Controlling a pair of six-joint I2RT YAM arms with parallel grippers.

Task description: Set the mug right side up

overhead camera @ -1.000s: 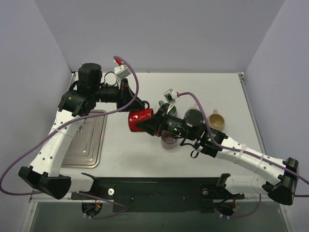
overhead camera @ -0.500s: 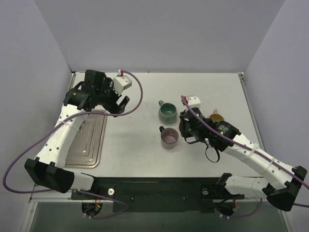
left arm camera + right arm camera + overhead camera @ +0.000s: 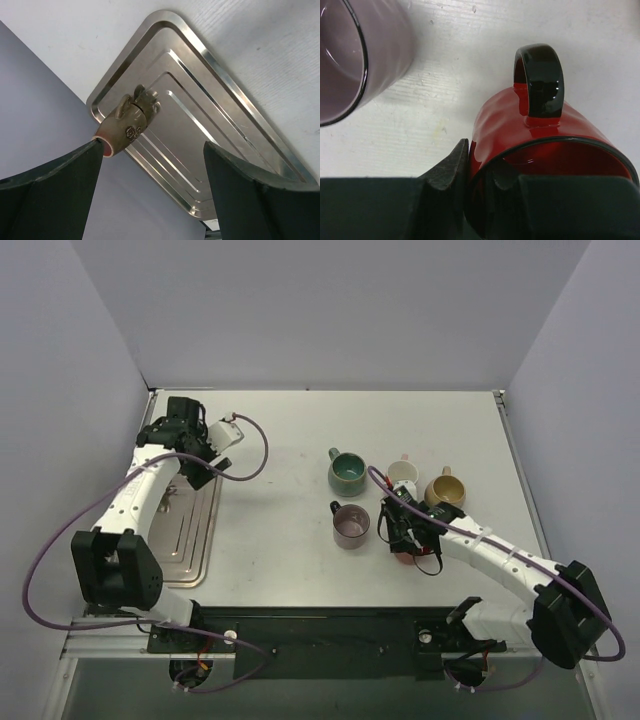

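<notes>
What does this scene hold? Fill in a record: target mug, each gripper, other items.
target: red mug, opening up, black handle
right arm: right gripper shut on the rim, one finger inside
left arm: left gripper open above the tray
neighbours: purple mug, green mug, white mug, tan mug, all upright
on tray: small brown object

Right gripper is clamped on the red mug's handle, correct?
No: the right gripper clamps the red mug by its rim, one finger outside the wall, one inside. The handle sticks out free. The right wrist view shows it.
</notes>
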